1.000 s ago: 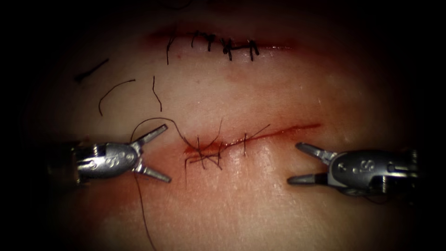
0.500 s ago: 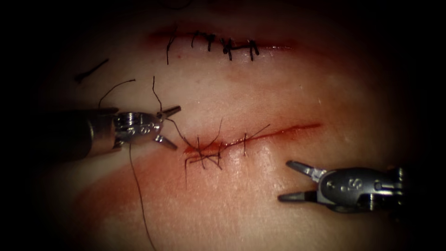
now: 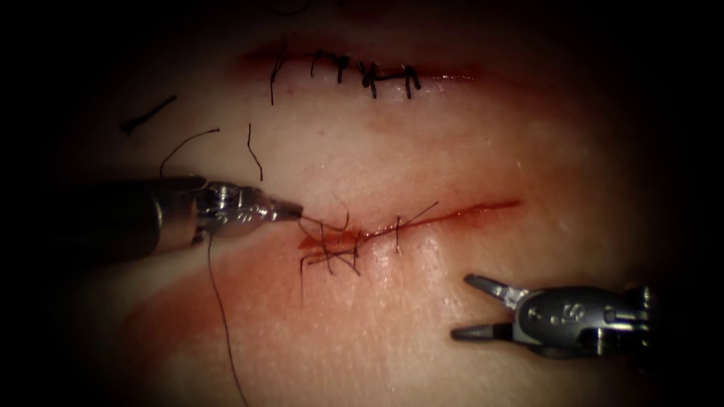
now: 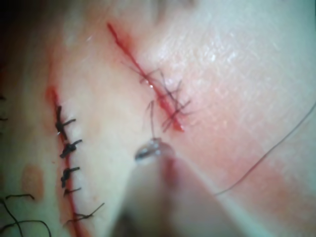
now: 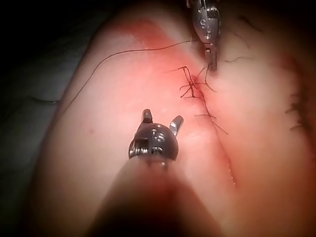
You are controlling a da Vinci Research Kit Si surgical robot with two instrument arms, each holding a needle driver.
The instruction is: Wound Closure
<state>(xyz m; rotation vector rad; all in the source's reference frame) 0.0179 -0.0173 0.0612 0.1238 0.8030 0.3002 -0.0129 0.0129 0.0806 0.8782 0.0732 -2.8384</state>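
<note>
so my left tool [image 3: 290,213] has just swung in and clamped shut on the thread [image 3: 320,224] right at the left end of the cut [image 3: 422,217], needle's nowhere I can spot, and my right tool [image 3: 471,307] sits wide open holding nothing, backed off toward the tissue's [image 3: 392,347] lower right.

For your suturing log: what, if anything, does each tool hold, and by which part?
The left tool is shut on the thread, close to the knots at the cut's left end. The right tool is open, holding nothing.
</note>
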